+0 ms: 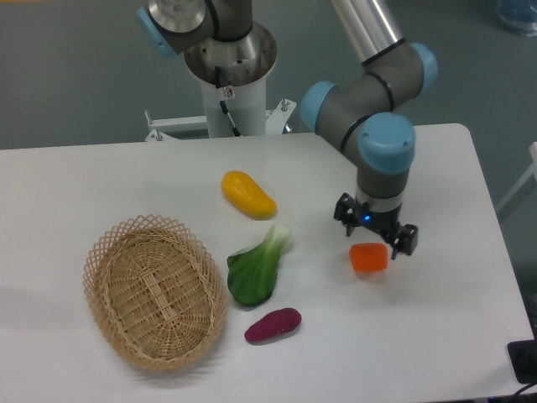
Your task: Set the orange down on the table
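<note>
- From the fixed camera we see the small glossy orange-red toy orange (369, 258) resting on the flat white table (436, 336), just below the released two-finger gripper (375, 231).
- To its left we see a green leafy vegetable (257, 268), a purple sweet potato (273, 325), a yellow-orange mango-like fruit (247, 194) and a woven wicker basket (154, 290), all apart from it.

Glossy orange (369, 257); woven wicker basket (155, 291)

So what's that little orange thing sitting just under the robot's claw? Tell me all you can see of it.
The orange is a small toy fruit, bright orange-red, smooth and glossy like plastic, rounded but a bit blocky. It lies on the white table, right of the leafy green vegetable. The gripper hangs just above and behind it with its fingers spread, apparently not gripping it. Nothing else touches it.
</note>
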Motion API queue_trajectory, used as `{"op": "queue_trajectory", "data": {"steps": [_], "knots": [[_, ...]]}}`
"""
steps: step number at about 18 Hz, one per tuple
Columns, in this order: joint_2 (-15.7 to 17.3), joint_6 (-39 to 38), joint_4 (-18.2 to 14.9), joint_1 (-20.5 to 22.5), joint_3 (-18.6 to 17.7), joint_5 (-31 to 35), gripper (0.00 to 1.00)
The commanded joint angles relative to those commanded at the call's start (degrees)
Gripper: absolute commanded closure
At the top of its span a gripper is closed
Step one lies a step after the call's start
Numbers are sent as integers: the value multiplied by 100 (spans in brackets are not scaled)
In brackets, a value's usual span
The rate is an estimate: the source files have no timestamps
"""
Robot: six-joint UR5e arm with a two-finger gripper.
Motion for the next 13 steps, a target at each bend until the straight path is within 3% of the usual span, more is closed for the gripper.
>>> {"op": "queue_trajectory", "data": {"steps": [4,8,13], "knots": [[-44,379,-26,326,132,-9,0],[-167,448,-553,589,606,-61,0],[-246,554,-711,713,827,-158,0]]}}
